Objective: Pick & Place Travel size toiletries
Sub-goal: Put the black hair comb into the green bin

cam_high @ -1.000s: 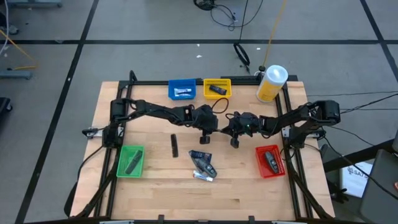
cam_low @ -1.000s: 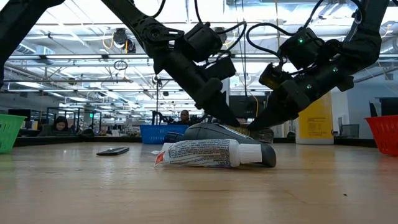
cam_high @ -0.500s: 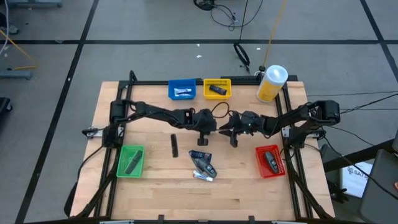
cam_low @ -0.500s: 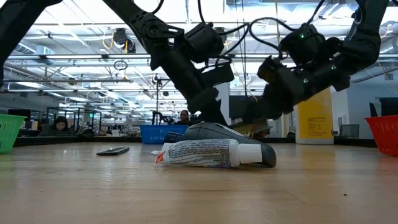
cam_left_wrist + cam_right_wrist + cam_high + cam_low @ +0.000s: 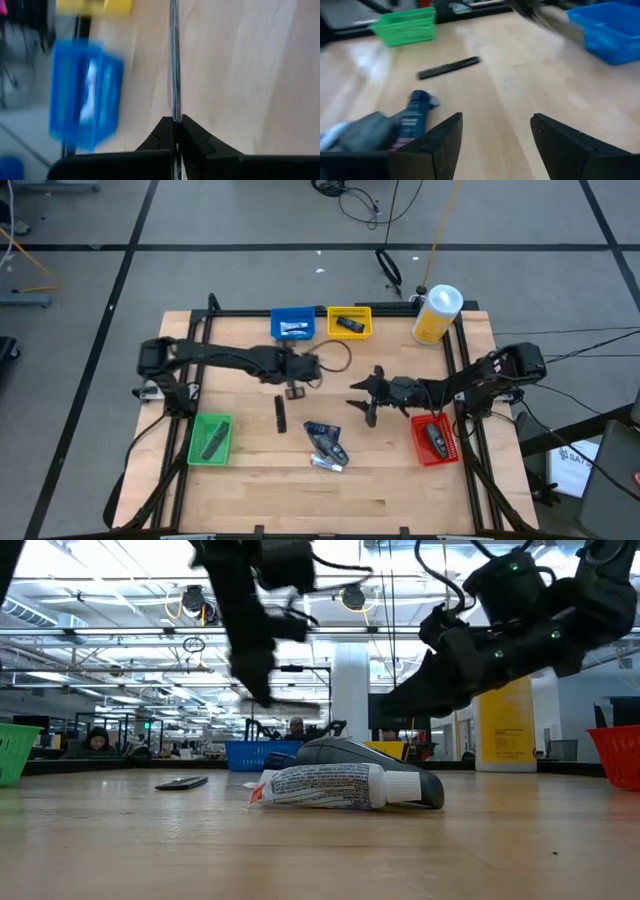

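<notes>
While the heap of toiletries sits on the table as my landmark, I read everything else from it. I count four bins set round that heap, presumably as sorting targets: the blue bin and yellow bin on the far side, the green bin off to its left, the red bin off to its right. Each already holds something small, so I judge the sorting partly done.

I have the left gripper raised up and to the left of the heap. Its wrist view shows the fingers pressed together on a thin flat sachet seen edge-on, and I take it that I am carrying this piece to the green bin.

The right gripper hangs just right of the heap, its fingers spread wide with nothing between them, which suits a reach for the next piece.

Within the heap I make out a white tube lying on its side, a grey hard-cased device behind it, and a dark blue bottle. A slim black stick lies alone, just left of the heap.
</notes>
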Robot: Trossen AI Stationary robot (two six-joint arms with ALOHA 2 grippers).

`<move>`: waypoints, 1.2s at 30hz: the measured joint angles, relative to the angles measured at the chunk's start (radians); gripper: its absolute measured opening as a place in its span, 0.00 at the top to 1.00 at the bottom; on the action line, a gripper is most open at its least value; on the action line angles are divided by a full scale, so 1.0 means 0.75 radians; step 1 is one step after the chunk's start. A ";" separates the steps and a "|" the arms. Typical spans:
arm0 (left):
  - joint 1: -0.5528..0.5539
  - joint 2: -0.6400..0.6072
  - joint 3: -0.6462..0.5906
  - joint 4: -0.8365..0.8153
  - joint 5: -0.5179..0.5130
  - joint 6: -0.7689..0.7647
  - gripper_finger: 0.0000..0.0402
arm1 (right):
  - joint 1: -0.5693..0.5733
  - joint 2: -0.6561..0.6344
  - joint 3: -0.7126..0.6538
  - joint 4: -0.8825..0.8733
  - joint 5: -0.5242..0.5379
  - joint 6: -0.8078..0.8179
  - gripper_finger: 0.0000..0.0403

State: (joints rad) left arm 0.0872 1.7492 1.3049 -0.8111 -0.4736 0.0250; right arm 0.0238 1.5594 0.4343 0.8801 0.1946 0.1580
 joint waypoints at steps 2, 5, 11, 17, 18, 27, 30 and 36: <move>-0.015 -0.086 0.000 -0.175 0.002 -0.158 0.99 | 0.034 0.031 0.000 0.040 0.076 -0.045 0.43; -0.054 -0.226 0.000 -0.440 0.025 -0.437 0.97 | 0.055 0.085 0.000 0.101 0.091 -0.103 0.44; -0.194 -0.458 0.000 -0.934 0.303 -1.151 0.99 | 0.054 0.193 -0.002 0.177 0.089 -0.105 0.47; -0.453 -0.629 -0.069 -0.985 0.491 -1.730 0.99 | 0.054 0.254 -0.002 0.280 0.085 -0.088 0.46; -0.498 -0.655 -0.099 -0.993 0.498 -1.828 0.99 | 0.054 0.257 -0.001 0.284 0.085 -0.088 0.46; -0.943 -0.793 -0.487 -0.719 0.658 -2.627 0.98 | 0.043 0.258 -0.001 0.393 0.084 -0.143 0.46; -1.062 -0.796 -0.579 -0.505 0.641 -2.818 0.99 | 0.027 0.258 -0.001 0.474 0.084 -0.195 0.47; -1.229 -0.775 -0.715 -0.320 0.583 -3.130 0.96 | -0.016 0.258 -0.001 0.609 0.083 -0.255 0.46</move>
State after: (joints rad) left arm -0.8349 1.1676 0.7683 -1.0511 -0.0363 -2.3222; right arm 0.0119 1.7531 0.4335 1.3367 0.2569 -0.0332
